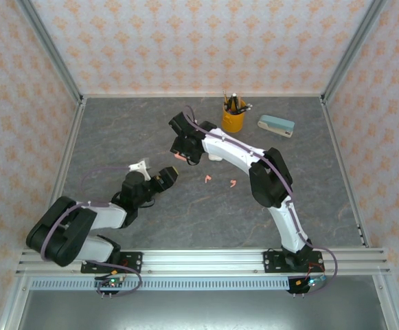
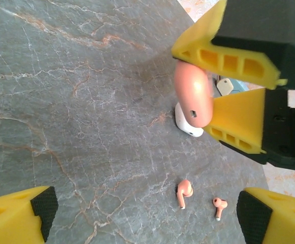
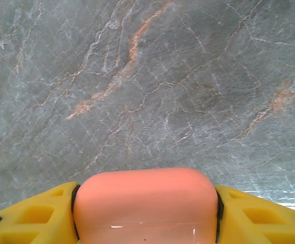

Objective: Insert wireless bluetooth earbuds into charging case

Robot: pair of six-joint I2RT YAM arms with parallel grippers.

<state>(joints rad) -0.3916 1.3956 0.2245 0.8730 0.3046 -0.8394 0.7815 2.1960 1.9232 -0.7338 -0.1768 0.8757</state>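
Note:
Two salmon-pink earbuds [image 2: 184, 190] [image 2: 219, 205] lie loose on the grey marble tabletop, seen from above as small specks [image 1: 207, 179] [image 1: 232, 183]. My left gripper [image 2: 144, 216] hangs open just short of them, nothing between its yellow fingers [image 2: 20, 213]. My right gripper [image 3: 146, 218] is shut on a salmon-pink charging case [image 3: 146, 203], lid closed, held a little above the table [image 1: 178, 157]. In the left wrist view that case [image 2: 194, 96] sits between the right arm's yellow fingers, with a white case [image 2: 188, 126] on the table beside it.
A yellow cup of pens [image 1: 233, 117] and a teal-and-white block [image 1: 276, 125] stand at the back right. The white case [image 1: 215, 157] rests under the right forearm. Walls enclose the table on three sides.

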